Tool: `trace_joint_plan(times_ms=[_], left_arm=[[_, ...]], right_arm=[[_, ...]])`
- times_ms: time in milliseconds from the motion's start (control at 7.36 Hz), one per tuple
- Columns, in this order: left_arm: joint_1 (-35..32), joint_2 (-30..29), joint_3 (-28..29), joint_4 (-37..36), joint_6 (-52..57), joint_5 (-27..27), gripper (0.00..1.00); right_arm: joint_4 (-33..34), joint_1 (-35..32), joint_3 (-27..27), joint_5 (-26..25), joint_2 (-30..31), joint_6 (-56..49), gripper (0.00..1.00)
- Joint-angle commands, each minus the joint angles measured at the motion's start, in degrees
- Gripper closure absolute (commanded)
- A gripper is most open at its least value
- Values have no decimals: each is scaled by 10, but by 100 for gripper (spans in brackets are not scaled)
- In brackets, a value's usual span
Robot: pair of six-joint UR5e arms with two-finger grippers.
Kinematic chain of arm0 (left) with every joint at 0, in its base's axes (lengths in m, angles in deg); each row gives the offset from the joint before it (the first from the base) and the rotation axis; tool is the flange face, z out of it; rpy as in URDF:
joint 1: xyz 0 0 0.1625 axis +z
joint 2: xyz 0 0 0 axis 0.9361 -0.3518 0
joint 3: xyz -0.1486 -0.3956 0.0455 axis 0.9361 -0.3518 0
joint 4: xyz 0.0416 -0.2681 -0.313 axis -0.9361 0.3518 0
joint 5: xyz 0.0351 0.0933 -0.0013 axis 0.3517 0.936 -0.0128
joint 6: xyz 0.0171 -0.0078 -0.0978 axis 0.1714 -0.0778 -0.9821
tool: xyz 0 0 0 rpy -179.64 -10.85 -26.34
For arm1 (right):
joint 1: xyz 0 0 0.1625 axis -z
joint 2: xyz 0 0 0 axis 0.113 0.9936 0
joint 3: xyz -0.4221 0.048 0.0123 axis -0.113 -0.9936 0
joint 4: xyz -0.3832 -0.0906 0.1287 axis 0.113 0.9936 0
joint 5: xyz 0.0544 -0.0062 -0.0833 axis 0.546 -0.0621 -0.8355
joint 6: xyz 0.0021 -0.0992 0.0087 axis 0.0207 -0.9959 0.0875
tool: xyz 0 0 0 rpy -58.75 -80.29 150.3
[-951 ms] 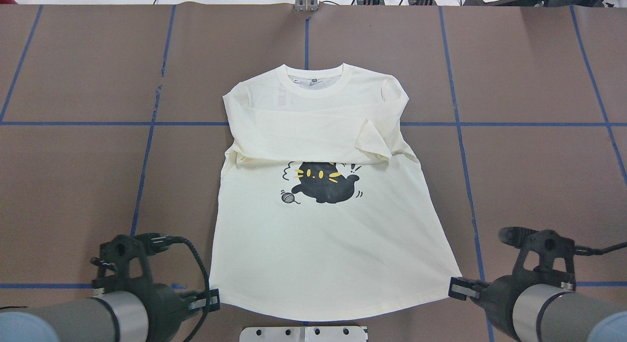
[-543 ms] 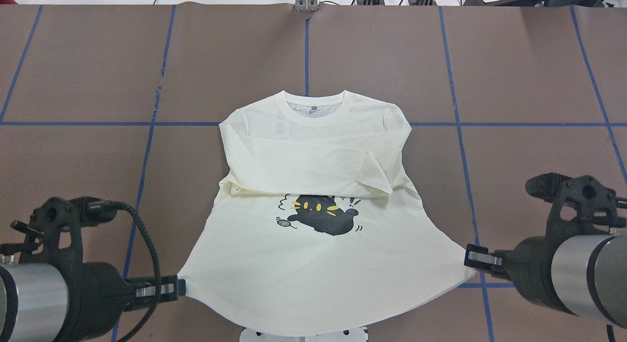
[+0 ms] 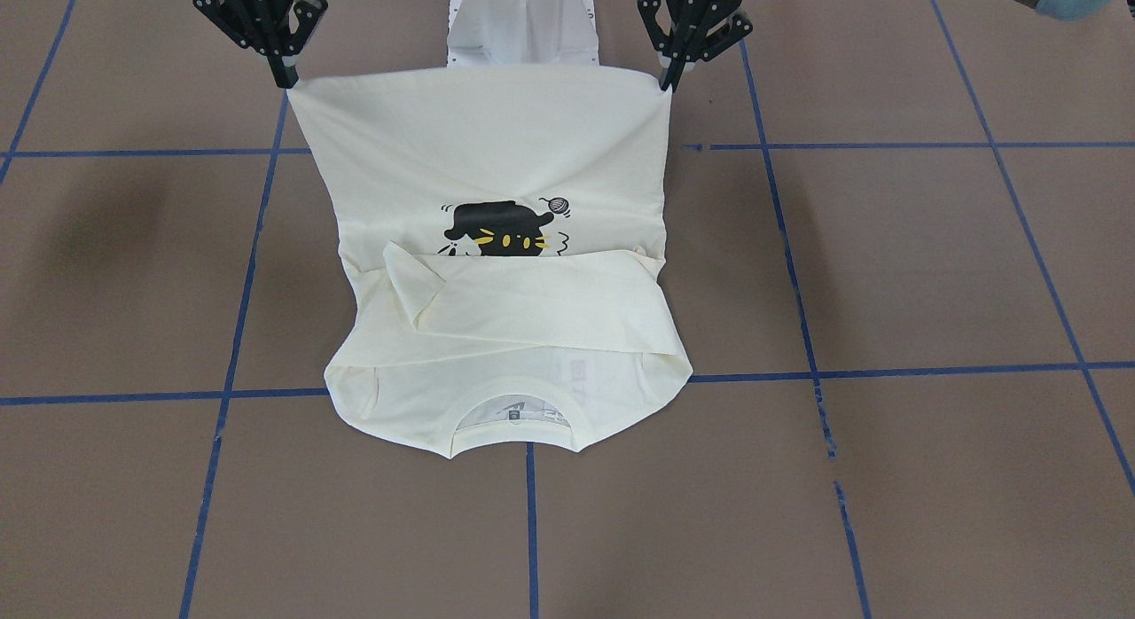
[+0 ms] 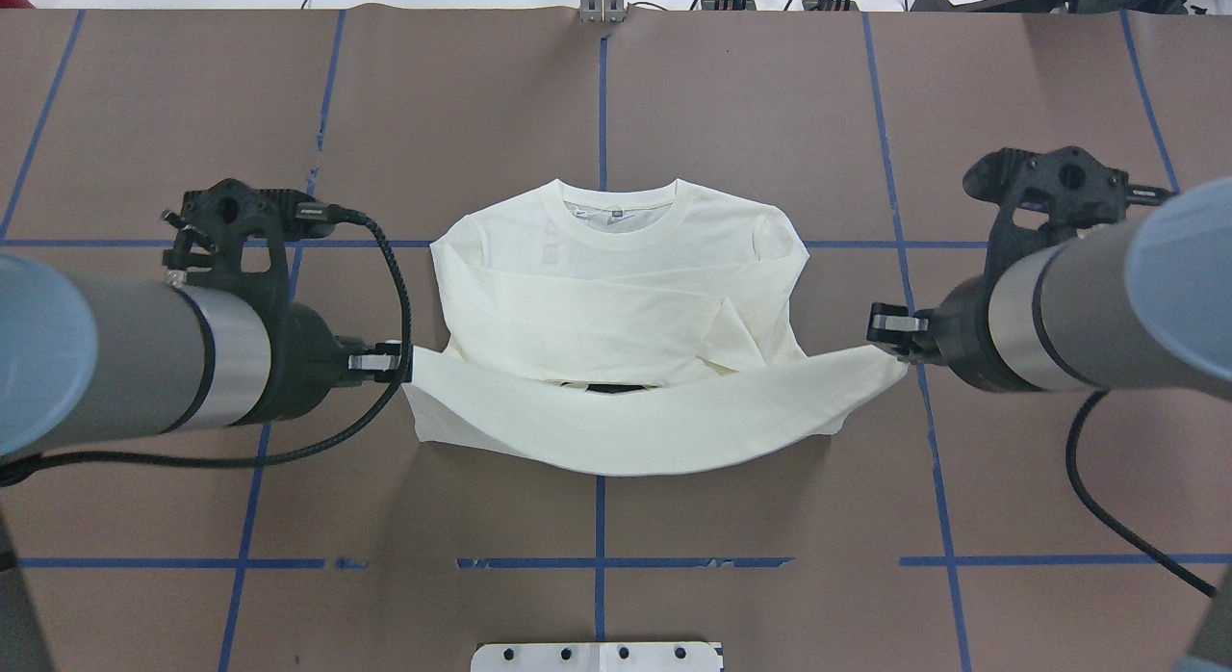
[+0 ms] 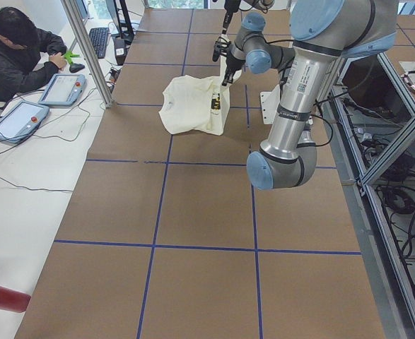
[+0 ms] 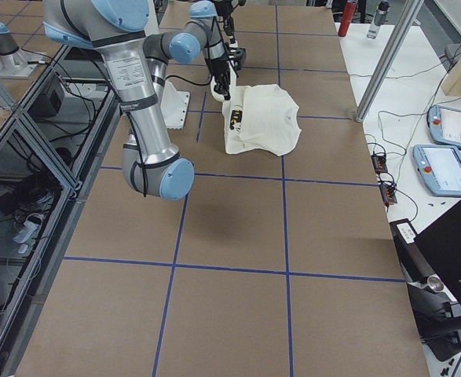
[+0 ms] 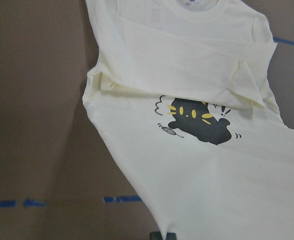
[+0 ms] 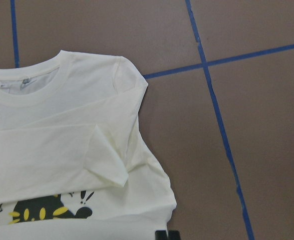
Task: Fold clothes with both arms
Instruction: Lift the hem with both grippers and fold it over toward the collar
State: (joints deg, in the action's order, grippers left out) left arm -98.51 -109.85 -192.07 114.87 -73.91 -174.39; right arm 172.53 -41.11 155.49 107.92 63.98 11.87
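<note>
Overhead exterior: left gripper [image 4: 402, 362] and right gripper [image 4: 876, 326] each clamp a hem corner of the cream cat-print T-shirt [image 4: 616, 297], held raised.

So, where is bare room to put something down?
Bare brown table lies beyond the collar of the cream-white cat-print T-shirt, and between its lifted hem and the white base plate. Crowded beside it: the left end effector and right end effector grip hem corners.
</note>
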Motion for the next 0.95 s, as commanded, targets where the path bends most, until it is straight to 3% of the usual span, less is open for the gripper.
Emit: trace_joint_plan(times_ms=[0, 272, 543, 815], left_arm=[[-65, -23, 138, 90, 57, 0, 100], [-97, -69, 274, 164, 77, 1, 100], [-105, -81, 404, 287, 89, 2, 100], [-105, -85, 484, 367, 106, 3, 100]], right_arm=[[-119, -61, -164, 5, -16, -42, 100], [-236, -80, -314, 2, -51, -43, 100], [-346, -82, -449, -1, -78, -49, 100], [-435, -80, -530, -6, -88, -49, 100]])
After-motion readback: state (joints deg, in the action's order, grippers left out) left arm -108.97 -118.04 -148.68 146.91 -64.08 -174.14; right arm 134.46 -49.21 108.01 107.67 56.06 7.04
